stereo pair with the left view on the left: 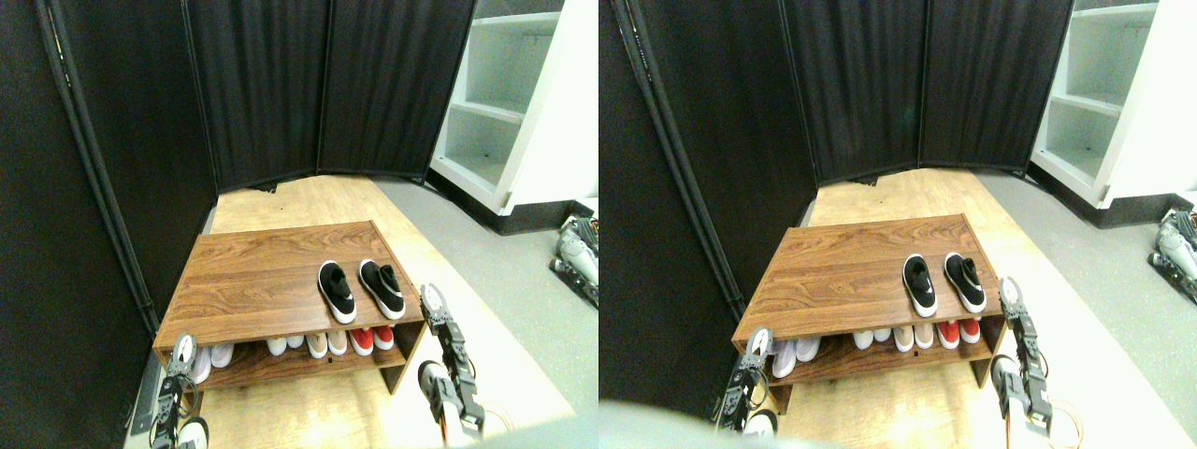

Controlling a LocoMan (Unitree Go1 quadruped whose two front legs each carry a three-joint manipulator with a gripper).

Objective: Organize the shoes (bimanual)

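Two black shoes with white soles stand side by side on the right part of the wooden rack top (252, 271): the left shoe (336, 291) and the right shoe (382, 287), toes toward me. My right gripper (431, 301) hangs just off the rack's right edge, a short way right of the right shoe, touching neither. My left gripper (182, 351) sits low at the rack's front left corner, far from both shoes.
The rack's lower shelf (271, 367) holds white, beige and red shoes (372, 338). Black folding screens (281, 84) close the back and left. A white shelving unit (505, 103) stands at the back right, and another robot's part (575, 257) lies on the grey floor.
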